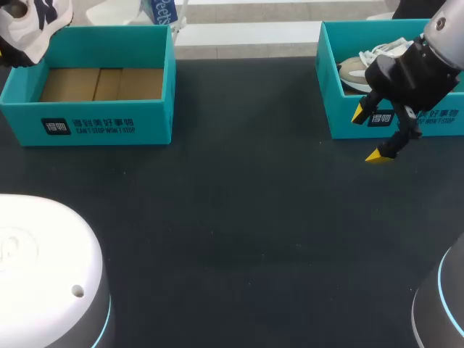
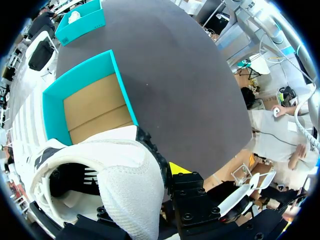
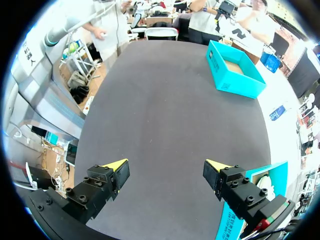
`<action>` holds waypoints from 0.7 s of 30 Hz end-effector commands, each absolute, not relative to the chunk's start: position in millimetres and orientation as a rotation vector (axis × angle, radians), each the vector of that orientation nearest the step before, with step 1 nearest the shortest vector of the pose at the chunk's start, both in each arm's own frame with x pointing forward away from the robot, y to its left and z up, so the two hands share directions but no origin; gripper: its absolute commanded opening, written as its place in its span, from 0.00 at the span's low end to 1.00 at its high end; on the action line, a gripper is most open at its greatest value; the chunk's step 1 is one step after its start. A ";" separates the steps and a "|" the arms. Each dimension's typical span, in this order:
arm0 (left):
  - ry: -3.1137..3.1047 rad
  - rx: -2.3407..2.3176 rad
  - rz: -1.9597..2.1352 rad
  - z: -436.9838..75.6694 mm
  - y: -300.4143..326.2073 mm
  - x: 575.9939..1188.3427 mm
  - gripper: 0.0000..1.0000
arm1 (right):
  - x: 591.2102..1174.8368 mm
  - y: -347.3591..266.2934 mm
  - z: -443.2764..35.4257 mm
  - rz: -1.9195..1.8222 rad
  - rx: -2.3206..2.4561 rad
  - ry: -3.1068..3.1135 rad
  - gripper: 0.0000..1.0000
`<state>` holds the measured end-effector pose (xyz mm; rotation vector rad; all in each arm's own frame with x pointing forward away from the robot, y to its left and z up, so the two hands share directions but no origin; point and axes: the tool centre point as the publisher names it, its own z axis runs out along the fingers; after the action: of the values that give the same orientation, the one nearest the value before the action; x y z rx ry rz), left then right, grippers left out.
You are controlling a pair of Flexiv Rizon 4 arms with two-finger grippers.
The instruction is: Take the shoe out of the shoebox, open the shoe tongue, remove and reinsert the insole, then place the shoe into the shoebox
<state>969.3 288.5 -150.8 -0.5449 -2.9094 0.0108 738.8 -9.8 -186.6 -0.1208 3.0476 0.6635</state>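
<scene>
Shoe (image 1: 36, 22) over left shoebox (image 1: 87, 123) corner | right end effector (image 1: 368, 135) spread, tabletop (image 1: 239, 217) beneath

Shoe (image 1: 32, 22) at left shoebox (image 1: 94, 125) far corner

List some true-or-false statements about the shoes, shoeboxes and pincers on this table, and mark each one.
1. The left shoebox holds no shoe; its cardboard floor is bare. True.
2. The right pincer is shut on a shoe. False: its fingers are spread apart and hold nothing, at the front wall of the right shoebox.
3. A sneaker lies inside the right shoebox. True.
4. The white shoe lies flat on the table. False: the left pincer holds it up in the air by the left shoebox's far corner.
</scene>
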 end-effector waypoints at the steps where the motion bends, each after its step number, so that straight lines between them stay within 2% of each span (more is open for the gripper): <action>1: -2.824 -0.849 0.037 -147.2 292.0 968.1 0.00 | 739.7 -9.0 -187.3 0.659 -0.120 3.050 1.00; 4: -2.618 -1.263 -0.040 -150.9 298.1 970.3 0.00 | 739.7 -9.0 -187.3 0.659 -0.120 3.050 1.00; 12: -2.143 -1.985 -0.203 -156.0 319.4 971.5 0.00 | 739.7 -9.0 -187.3 0.659 -0.120 3.050 1.00; 21: -1.757 -2.375 -0.353 -144.3 325.8 986.3 0.00 | 739.7 -9.0 -187.3 0.659 -0.120 3.050 1.00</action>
<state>986.8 325.3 -150.2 -1.4671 -2.5599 -0.1131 738.8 -9.8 -186.6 -0.1208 3.0476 0.6635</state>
